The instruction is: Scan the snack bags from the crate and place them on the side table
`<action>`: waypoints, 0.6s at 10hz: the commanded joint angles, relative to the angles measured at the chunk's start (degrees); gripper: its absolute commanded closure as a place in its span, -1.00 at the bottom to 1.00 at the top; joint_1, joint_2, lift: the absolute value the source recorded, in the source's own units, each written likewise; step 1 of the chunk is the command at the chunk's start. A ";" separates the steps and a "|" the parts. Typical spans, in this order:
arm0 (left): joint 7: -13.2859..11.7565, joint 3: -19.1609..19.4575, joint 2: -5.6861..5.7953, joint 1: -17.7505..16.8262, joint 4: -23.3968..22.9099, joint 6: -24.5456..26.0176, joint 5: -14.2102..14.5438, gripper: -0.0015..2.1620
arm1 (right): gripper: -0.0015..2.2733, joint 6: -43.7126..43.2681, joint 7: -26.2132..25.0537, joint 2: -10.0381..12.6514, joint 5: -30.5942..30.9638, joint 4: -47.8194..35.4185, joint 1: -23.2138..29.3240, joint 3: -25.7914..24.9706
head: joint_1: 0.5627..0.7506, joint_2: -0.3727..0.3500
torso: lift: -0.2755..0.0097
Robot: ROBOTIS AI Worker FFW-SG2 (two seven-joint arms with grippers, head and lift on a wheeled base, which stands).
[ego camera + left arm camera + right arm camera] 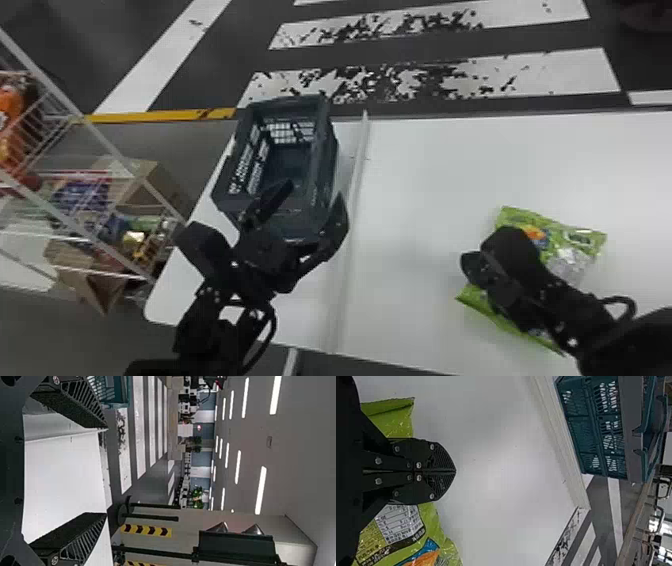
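A robot's left gripper (316, 194), fingers spread, hovers near the crate (326, 165) on the bench (425, 170), its arm extended forward. The right arm angles inward, its gripper (472, 265) closed above a green snack bag (575, 237) lying on the bench.

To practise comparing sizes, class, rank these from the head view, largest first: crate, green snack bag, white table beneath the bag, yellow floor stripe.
1. White table
2. Crate and green snack bag: too alike to rank, as the right arm covers part of the bag
3. Yellow floor stripe
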 commanded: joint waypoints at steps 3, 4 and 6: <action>-0.10 -0.07 -0.24 -0.16 0.48 0.18 -0.34 -0.92 | 0.97 0.54 0.65 -1.77 0.40 -1.43 1.18 -0.94 | 0.41 0.72 | 0.27; -0.10 -0.15 -0.24 -0.25 0.57 0.18 -0.34 -0.92 | 0.97 0.71 1.00 -2.21 0.49 -2.13 1.71 -1.29 | 0.41 0.71 | 0.27; -0.18 -0.15 -0.24 -0.25 0.74 0.35 -0.34 -0.92 | 0.97 1.07 1.27 -3.26 0.75 -3.10 2.50 -2.08 | 0.41 0.67 | 0.27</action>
